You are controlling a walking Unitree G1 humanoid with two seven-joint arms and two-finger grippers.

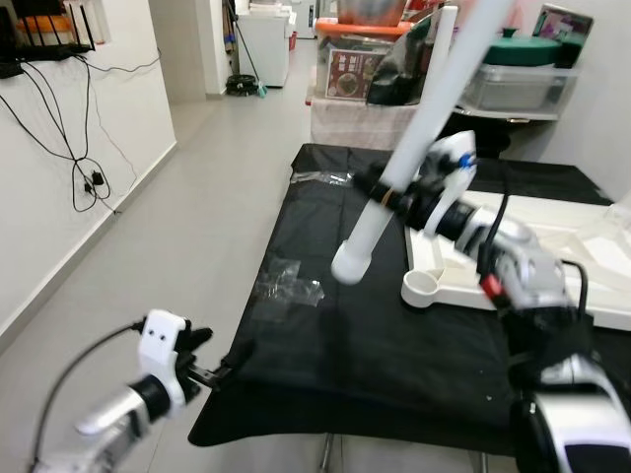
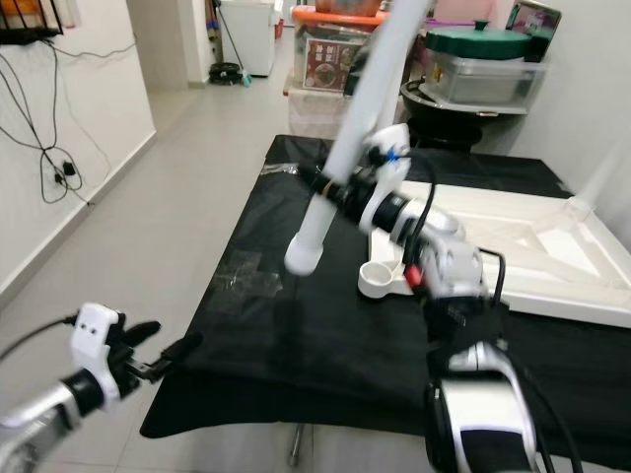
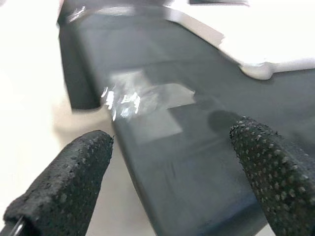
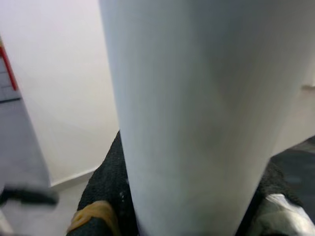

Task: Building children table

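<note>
Holding the long white round table leg clamped in my right tool, tilted above the black-draped counter's middle beside the white tabletop's round corner socket. It looks stiff, light, slippery; I'd grip low. Left tool hangs open, empty, off the near-left corner.

Bright even indoor light, mild motion blur, wrist views soft, plastic glare
</note>
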